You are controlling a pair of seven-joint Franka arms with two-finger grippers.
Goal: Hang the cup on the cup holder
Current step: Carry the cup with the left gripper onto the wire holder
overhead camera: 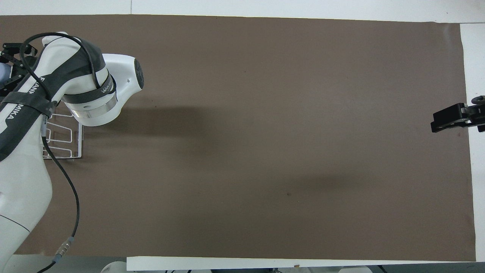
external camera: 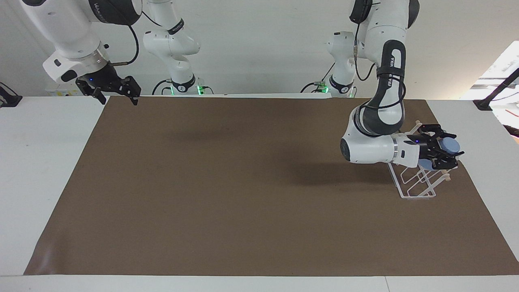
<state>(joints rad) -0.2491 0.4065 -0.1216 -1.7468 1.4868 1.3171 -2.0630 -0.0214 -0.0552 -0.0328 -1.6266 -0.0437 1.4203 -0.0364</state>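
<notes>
My left gripper (external camera: 438,153) is shut on the light-blue cup (external camera: 449,145) and holds it upside down over the white wire cup holder (external camera: 413,183), which stands on the brown mat at the left arm's end of the table. In the overhead view the left arm covers most of the cup holder (overhead camera: 62,146); only a sliver of the cup (overhead camera: 3,70) shows at the frame's edge. My right gripper (external camera: 114,90) is raised and empty over the mat's edge at the right arm's end; it also shows in the overhead view (overhead camera: 452,118).
A brown mat (external camera: 243,182) covers most of the white table (external camera: 40,162). Two more robot bases stand at the robots' end of the table.
</notes>
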